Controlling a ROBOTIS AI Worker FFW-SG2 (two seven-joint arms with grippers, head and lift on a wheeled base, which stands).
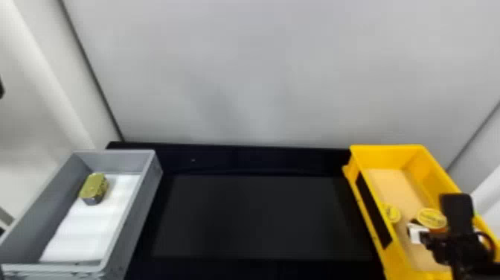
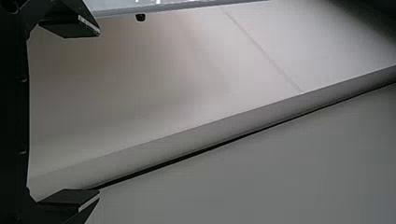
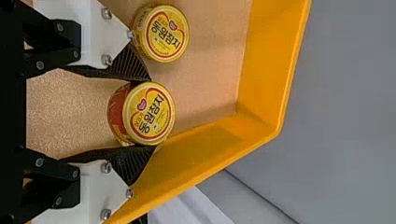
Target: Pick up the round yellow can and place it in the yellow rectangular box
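The right end effector (image 1: 441,225) is grasping the round yellow can (image 3: 148,113), its two black, ribbed fingers (image 3: 130,67) pressed to opposite sides. The can is inside the yellow box (image 1: 387,152), over its tan bottom; whether it touches that bottom cannot be told. Its printed yellow lid shows, and its side is reddish orange.

A second can (image 3: 167,33), also round and yellow, sits in the same box, near the held one but apart from it, and closer to the box's left wall. In the right wrist view it lies just beyond one of the fingers.

The left end effector (image 2: 99,112) is released, its fingers (image 2: 72,23) spread wide with nothing between them. It faces pale, smooth surfaces.

The black table (image 1: 260,216) stretches between the yellow box on the right and a grey box (image 1: 147,186) on the left. White lining (image 1: 87,231) covers part of the grey box's bottom, and a gold-topped tin (image 1: 94,188) with rounded corners sits toward its far end, near the left wall. A light grey wall (image 1: 260,74) rises behind the table.
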